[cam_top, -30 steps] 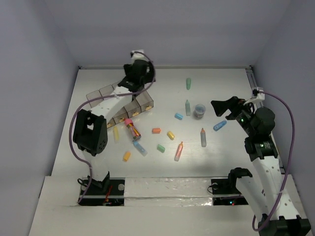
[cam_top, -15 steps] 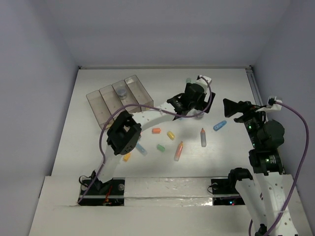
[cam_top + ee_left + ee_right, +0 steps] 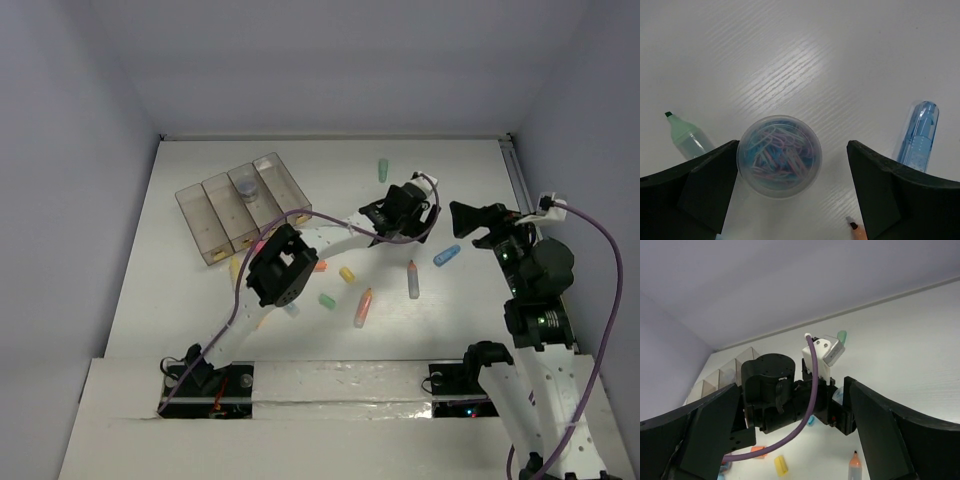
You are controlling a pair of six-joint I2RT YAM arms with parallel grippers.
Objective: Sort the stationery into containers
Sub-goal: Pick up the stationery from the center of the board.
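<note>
near counter: loose pieces waiting on the white, faintly grained counter [image 3: 180,300] — a green block [image 3: 326,300], a yellow block [image 3: 347,274], an orange-and-pink pen [image 3: 362,308] and a clear pen [image 3: 412,280] with an orange tip
just changed: the left arm [image 3: 283,265] has swung right across the counter; a second ago it was draped over the compartments, and now its wrist hangs above the loose pot
left jaws: wide open, straddling the loose pot [image 3: 779,156]; one finger is right at its rim, the other well clear, and nothing is gripped
loose pot: round, frosted clear plastic, packed with pastel paper clips; it stands upright on the counter between a green marker [image 3: 687,140] and a blue marker [image 3: 917,137], both with translucent barrels
right jaws: spread wide and empty, held up off the counter by the right edge, facing the left wrist
tray [image 3: 196,215]: smoky clear plastic with thin rigid walls and four narrow bays side by side, at the far left
first pot [image 3: 247,187]: uncovered now that the arm has gone; it stands in the third bay from the left, at the far end
meaning: i'd judge one pot is filed and its twin is next, with the pens and blocks to come after
handling: that smooth round wall looks likely to skid aside unless the jaws centre on it before closing
</note>
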